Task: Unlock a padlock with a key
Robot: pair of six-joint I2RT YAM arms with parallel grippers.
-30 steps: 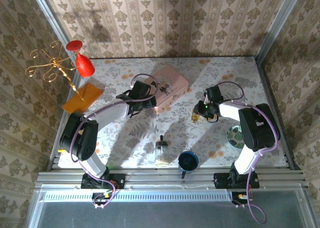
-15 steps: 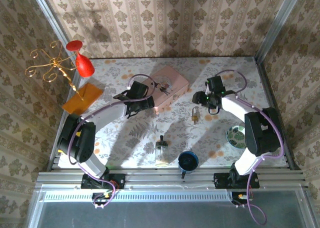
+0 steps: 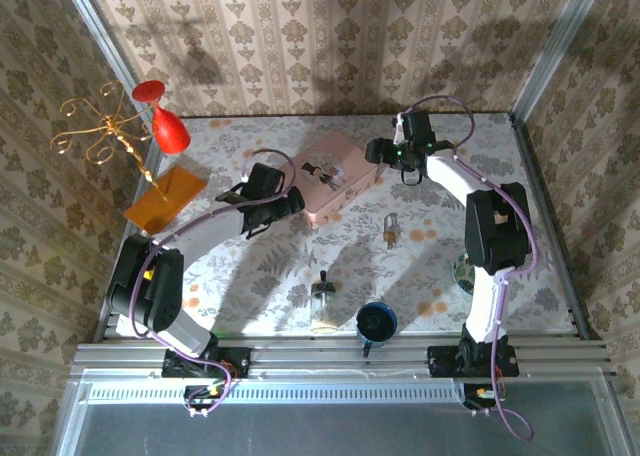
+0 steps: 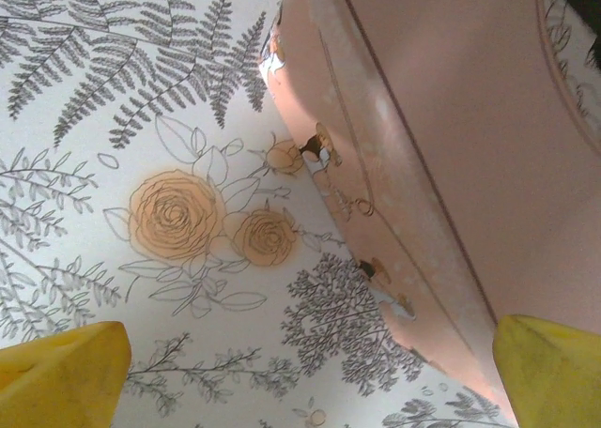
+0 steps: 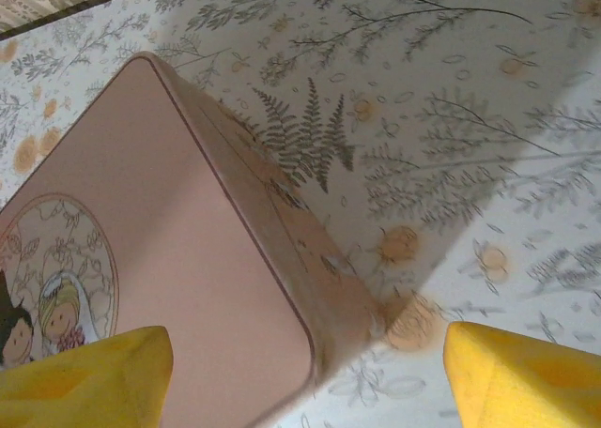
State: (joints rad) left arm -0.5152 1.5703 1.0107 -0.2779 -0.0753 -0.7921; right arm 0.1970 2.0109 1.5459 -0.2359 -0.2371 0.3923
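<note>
Lying free near the middle of the desk (image 3: 270, 276), the small brass padlock (image 3: 388, 228) sits just nearside of a pink box (image 3: 335, 171). Left fingers (image 4: 66, 367) and right fingers (image 5: 84, 376) gape, released, either side of the box. Best approach, likely: one steadies the lock body while the other turns the key

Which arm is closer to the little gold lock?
Right, as seen from above. The right fingers hang over the pink box's corner, just beyond the lock. The left fingers are at the box's other side, further off.
</note>
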